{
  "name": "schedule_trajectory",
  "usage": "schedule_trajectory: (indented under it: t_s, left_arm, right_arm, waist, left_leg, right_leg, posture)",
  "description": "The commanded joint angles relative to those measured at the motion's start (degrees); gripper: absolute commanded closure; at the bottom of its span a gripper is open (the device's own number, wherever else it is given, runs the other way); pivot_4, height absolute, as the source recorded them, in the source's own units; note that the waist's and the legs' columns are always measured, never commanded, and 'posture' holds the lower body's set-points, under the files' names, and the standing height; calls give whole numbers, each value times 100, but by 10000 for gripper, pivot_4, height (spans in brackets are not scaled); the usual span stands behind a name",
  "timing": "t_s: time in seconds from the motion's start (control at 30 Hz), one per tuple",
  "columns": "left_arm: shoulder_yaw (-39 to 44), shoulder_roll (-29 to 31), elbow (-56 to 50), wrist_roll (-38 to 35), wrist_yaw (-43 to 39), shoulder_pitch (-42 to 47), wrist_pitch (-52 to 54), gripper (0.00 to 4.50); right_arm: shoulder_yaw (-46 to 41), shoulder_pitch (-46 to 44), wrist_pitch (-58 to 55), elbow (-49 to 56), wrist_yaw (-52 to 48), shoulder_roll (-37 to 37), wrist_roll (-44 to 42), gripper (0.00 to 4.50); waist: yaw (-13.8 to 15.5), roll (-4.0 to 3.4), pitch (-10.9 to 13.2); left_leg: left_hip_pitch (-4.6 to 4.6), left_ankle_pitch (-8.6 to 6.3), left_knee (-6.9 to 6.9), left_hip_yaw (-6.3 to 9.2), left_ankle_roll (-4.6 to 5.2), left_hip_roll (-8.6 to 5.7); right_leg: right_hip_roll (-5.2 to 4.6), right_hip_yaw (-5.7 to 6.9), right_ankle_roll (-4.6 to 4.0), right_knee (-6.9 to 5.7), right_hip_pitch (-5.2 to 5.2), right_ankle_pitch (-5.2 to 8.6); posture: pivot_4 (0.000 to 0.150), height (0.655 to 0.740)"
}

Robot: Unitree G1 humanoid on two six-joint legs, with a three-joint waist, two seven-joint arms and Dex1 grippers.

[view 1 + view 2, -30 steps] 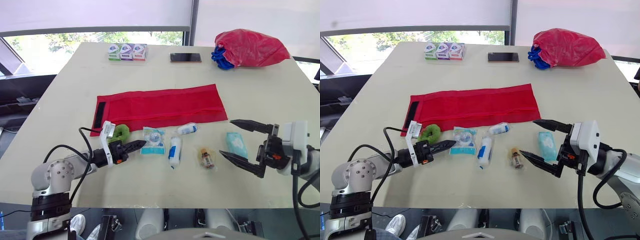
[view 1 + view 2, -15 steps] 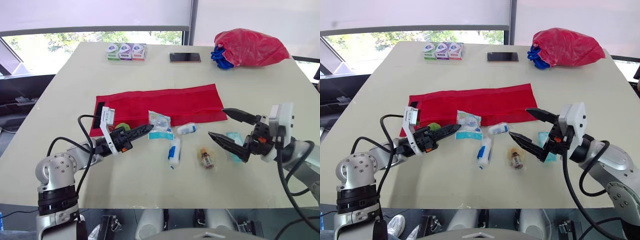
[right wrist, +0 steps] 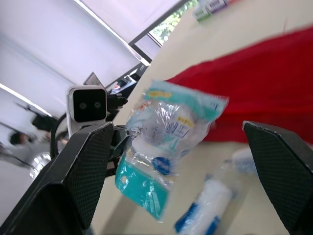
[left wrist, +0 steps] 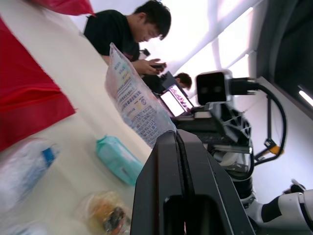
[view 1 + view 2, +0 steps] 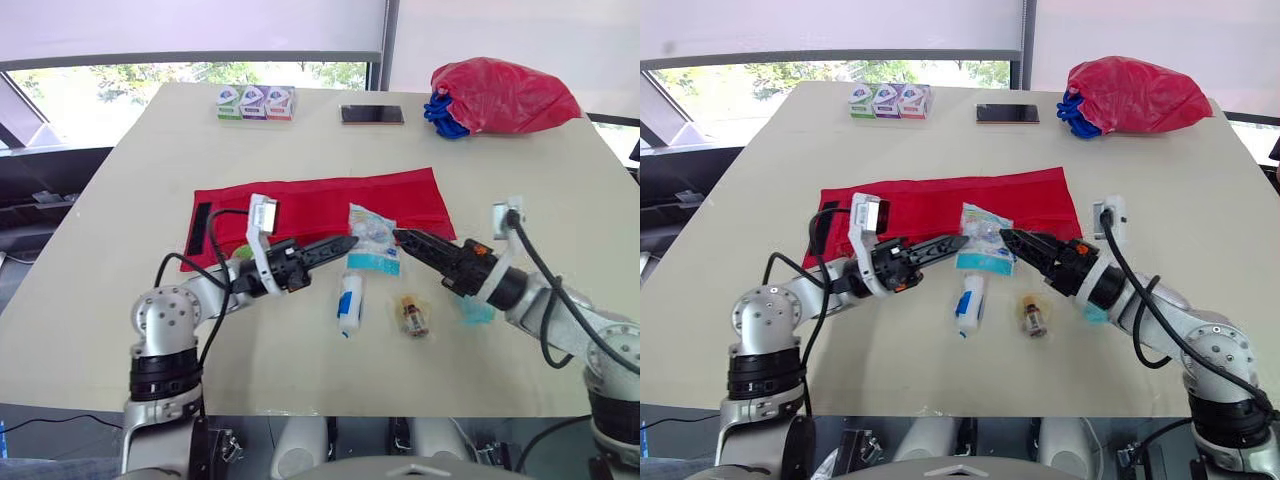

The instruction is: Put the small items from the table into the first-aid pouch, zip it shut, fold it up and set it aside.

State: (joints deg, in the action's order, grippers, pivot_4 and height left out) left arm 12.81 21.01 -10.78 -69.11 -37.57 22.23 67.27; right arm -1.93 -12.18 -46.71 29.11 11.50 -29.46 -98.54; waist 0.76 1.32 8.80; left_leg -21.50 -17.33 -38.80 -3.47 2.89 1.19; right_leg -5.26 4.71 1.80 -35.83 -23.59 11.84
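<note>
The red first-aid pouch (image 5: pixel 300 205) lies flat and unfolded across the middle of the table. My left gripper (image 5: pixel 345 243) is shut on a clear and teal packet (image 5: pixel 372 240), holding it in the air over the pouch's front edge; the pinch shows in the left wrist view (image 4: pixel 176 134). My right gripper (image 5: pixel 403 238) stands open with its tips at the packet's right side, and the packet (image 3: pixel 171 132) hangs ahead of its spread fingers. A white tube (image 5: pixel 348 303), a bagged amber vial (image 5: pixel 411 314) and a teal tissue pack (image 5: pixel 478 312) lie on the table. A green item (image 5: pixel 243 252) peeks out behind my left arm.
A red plastic bag (image 5: pixel 500 95) sits at the back right, a phone (image 5: pixel 372 114) at the back middle, and three small boxes (image 5: pixel 255 103) at the back left. A person in a black shirt (image 4: pixel 127 29) sits beyond the table.
My left gripper has lifted the packet off the table and carried it right, over the pouch's edge. My right arm has swung left to meet it.
</note>
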Motion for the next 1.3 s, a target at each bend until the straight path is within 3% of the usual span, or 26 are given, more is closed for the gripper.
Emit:
schedule_trajectory:
  t_s: [0.03, 0.23, 0.33, 0.43, 0.6, 0.63, 1.03, 1.07, 1.1, 1.2, 1.3]
  left_arm:
    - [-99, -197, -135, -160, 116, 246, -174, 44795]
    - [-188, -367, -93, -191, 264, 338, -241, 44795]
    - [-204, -338, -75, -197, 249, 323, -231, 45000]
    - [-192, -254, -12, -177, 206, 321, -211, 45000]
    - [-196, -179, 58, -174, 183, 338, -227, 45000]
    - [-203, -168, 71, -155, 158, 318, -239, 45000]
    - [-262, -37, 66, -41, -30, 80, -281, 45000]
    - [-266, -38, 65, -37, -30, 76, -285, 45000]
    - [-271, -42, 67, -30, -29, 74, -290, 45000]
    - [-286, -62, 77, -6, -30, 78, -309, 45000]
    - [-292, -80, 81, 14, -34, 83, -323, 45000]
  right_arm:
    - [105, -151, 242, 144, 535, 48, -889, 0]
    - [235, -182, 587, 300, 921, 190, -1425, 0]
    - [189, -140, 759, 400, 981, 286, -1446, 5631]
    - [123, -36, 811, 496, 938, 248, -1446, 16245]
    - [104, 106, 832, 597, 848, 127, -1446, 41050]
    - [106, 124, 851, 607, 839, 116, -1446, 43384]
    - [37, 216, 894, 603, 661, -38, -1446, 43384]
    - [33, 221, 885, 606, 625, -51, -1446, 35901]
    - [33, 224, 881, 611, 600, -68, -1446, 33686]
    - [33, 236, 887, 623, 564, -122, -1446, 21496]
    - [10, 293, 901, 645, 517, -156, -1446, 21496]
  waist:
    - [-1, 0, 0]
    - [-2, 0, 0]
    - [-3, 0, 0]
    - [2, 0, 0]
    - [-1, -1, -1]
    - [-2, 0, -1]
    - [1, -1, 0]
    - [2, -1, 0]
    - [0, -1, 0]
    - [0, -1, 0]
    - [2, -1, 0]
  left_leg:
    - [-3, 0, -3, 2, 0, 1]
    - [-20, -1, -27, 22, 2, 0]
    - [-27, -4, -33, 35, 8, 0]
    - [-32, -8, -35, 56, 15, 1]
    - [-34, -8, -36, 61, 15, 1]
    - [-34, -8, -36, 61, 15, 0]
    - [-34, -10, -35, 62, 19, 0]
    - [-35, -10, -35, 63, 19, 0]
    - [-35, -10, -35, 63, 19, 0]
    - [-34, -10, -35, 63, 20, 0]
    - [-35, -11, -35, 64, 20, 0]
  right_leg:
    - [14, 0, 1, 2, -1, 0]
    - [41, -16, 3, 2, 0, 0]
    - [68, -48, 4, 2, 0, 1]
    - [119, -113, 3, 2, 0, 2]
    - [125, -130, -4, 2, 0, 6]
    - [125, -134, -4, 2, 0, 6]
    - [125, -147, -19, 2, 0, 15]
    - [125, -147, -20, 2, 0, 15]
    - [125, -147, -20, 3, 0, 15]
    - [125, -148, -20, 3, 0, 15]
    - [125, -147, -20, 3, 0, 15]
  posture:
    - [1500, 7400]
    - [1500, 7400]
    - [1500, 7400]
    - [1500, 7400]
    - [1500, 7400]
    - [1500, 7400]
    - [1500, 7400]
    - [1500, 7400]
    - [1500, 7400]
    - [1500, 7400]
    - [1500, 7400]
